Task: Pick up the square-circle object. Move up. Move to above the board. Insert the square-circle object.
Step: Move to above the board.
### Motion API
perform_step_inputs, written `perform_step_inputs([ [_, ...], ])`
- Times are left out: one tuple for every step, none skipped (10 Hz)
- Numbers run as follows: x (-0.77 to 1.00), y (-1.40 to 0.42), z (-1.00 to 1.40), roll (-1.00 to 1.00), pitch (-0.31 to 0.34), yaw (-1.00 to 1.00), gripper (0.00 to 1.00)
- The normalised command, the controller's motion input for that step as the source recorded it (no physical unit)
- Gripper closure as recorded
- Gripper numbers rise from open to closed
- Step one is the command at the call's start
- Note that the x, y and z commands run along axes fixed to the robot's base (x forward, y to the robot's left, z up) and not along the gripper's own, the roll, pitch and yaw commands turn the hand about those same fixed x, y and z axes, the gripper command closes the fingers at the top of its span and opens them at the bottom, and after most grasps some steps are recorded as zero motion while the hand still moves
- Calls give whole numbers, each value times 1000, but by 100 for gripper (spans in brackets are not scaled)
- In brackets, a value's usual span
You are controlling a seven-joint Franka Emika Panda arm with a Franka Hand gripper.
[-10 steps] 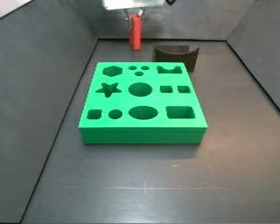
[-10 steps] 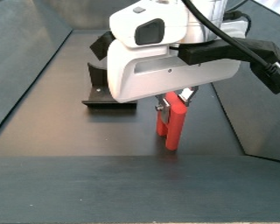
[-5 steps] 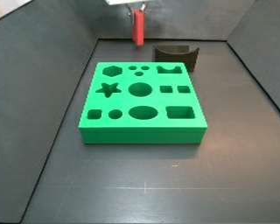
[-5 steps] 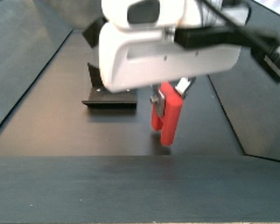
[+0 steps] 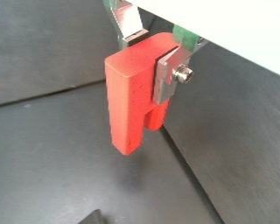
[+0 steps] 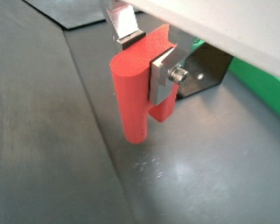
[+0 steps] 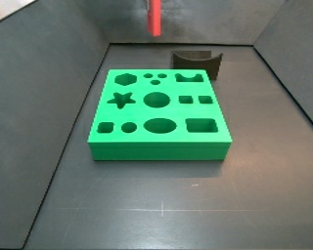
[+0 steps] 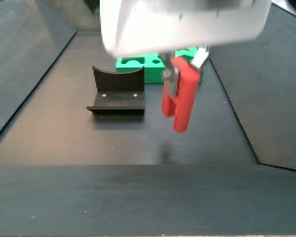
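Note:
My gripper (image 8: 188,61) is shut on the square-circle object (image 8: 181,93), a slender red peg that hangs upright, well above the dark floor. In both wrist views the silver fingers (image 5: 166,75) (image 6: 164,75) clamp the peg's (image 5: 133,98) (image 6: 136,92) upper part. In a side view only the peg (image 7: 156,18) shows at the top edge, and the gripper is above the frame. The board (image 7: 159,112), a bright green slab with several cut-out holes, lies flat on the floor nearer than the peg. A strip of it shows in a wrist view (image 6: 266,84) and behind the gripper (image 8: 143,63).
The dark fixture (image 7: 196,62) stands on the floor just behind the board's far right corner; it also shows in a side view (image 8: 117,91). Grey walls slope up on both sides of the floor (image 7: 159,200).
The gripper has risen with the red peg in it. The peg now hangs higher above the floor and the gripper's body has left the top of a side view.

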Motion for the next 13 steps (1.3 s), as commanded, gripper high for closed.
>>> perform_step_inputs([
  [-35,-173,1000,-171,73,200,100],
  [-24,-145,1000,-137,51,127,100],
  [-16,-135,1000,-117,49,90,100],
  [-7,-120,1000,-101,51,65,100],
  [1,-97,933,-87,58,50,100],
  [17,-56,688,-71,68,39,100],
  [22,-29,507,-61,77,33,100],
  [28,-20,388,-54,82,31,100],
  [9,-1000,189,-1,145,-1000,100],
  [11,-1000,170,9,134,-1000,100],
  [4,-1000,176,19,122,-1000,100],
  [2,-1000,179,-4,109,-1000,100],
  [3,-1000,176,-5,107,-878,100],
])
